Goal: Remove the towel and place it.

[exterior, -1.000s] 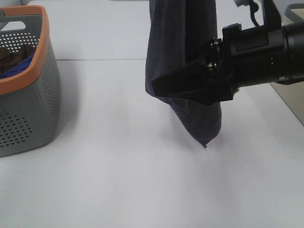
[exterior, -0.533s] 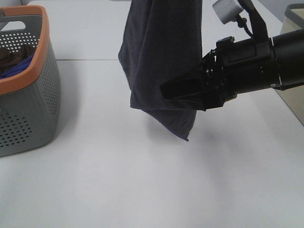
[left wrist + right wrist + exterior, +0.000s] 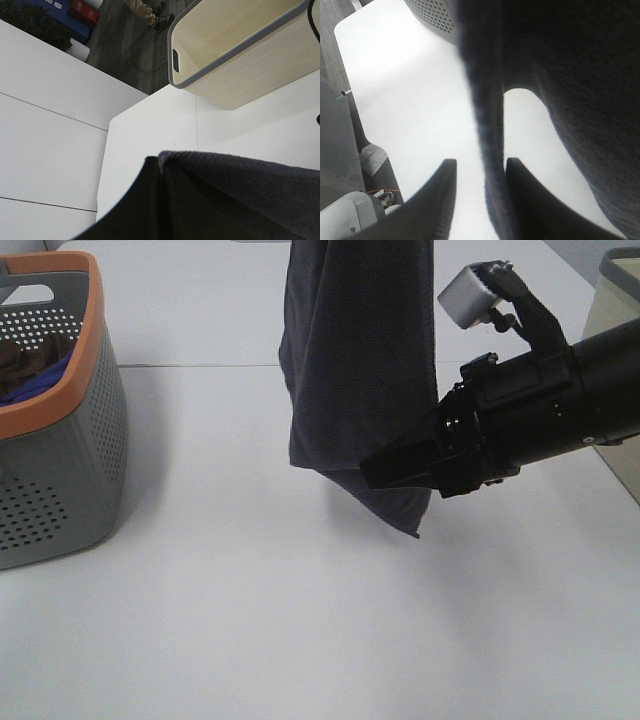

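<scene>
The dark navy-purple towel (image 3: 360,370) hangs in a long fold from above the top of the exterior view, its lowest corner just above the white table (image 3: 250,620). In the left wrist view a black finger (image 3: 142,205) presses against the towel (image 3: 250,185), so my left gripper holds it from above. My right gripper (image 3: 375,472) reaches in from the right at the towel's lower part. In the right wrist view its fingers (image 3: 479,167) stand apart with a hanging edge of the towel (image 3: 580,75) between them.
A grey perforated basket with an orange rim (image 3: 85,300) stands at the left, with brown and blue cloths inside. A beige bin with a grey rim (image 3: 618,290) stands at the right edge; it also shows in the left wrist view (image 3: 240,60).
The towel swung left, then back a little to the right. My right gripper has drawn back to the right and slightly lower, staying at the towel's lower part.
</scene>
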Tool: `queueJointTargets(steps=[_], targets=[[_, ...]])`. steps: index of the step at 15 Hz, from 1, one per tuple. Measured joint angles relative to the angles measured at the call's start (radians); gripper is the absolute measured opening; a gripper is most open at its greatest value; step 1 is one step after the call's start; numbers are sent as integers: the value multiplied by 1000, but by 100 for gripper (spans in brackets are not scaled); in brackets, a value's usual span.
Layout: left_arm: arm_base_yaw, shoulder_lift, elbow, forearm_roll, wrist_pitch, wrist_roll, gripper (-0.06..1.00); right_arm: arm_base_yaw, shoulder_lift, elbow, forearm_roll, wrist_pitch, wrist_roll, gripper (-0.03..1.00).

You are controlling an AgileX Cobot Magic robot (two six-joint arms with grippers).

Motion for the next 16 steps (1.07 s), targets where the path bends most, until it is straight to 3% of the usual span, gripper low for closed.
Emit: queueJointTargets(steps=[9, 12, 16], targets=[[0, 0, 0, 0, 0, -1, 0, 0, -69, 0, -41, 0, 97, 27], [0, 0, 0, 0, 0, -1, 0, 0, -78, 0, -104, 1, 185, 0], [0, 2, 0, 1, 25, -20, 0, 0, -163, 0, -171, 2, 341, 0]])
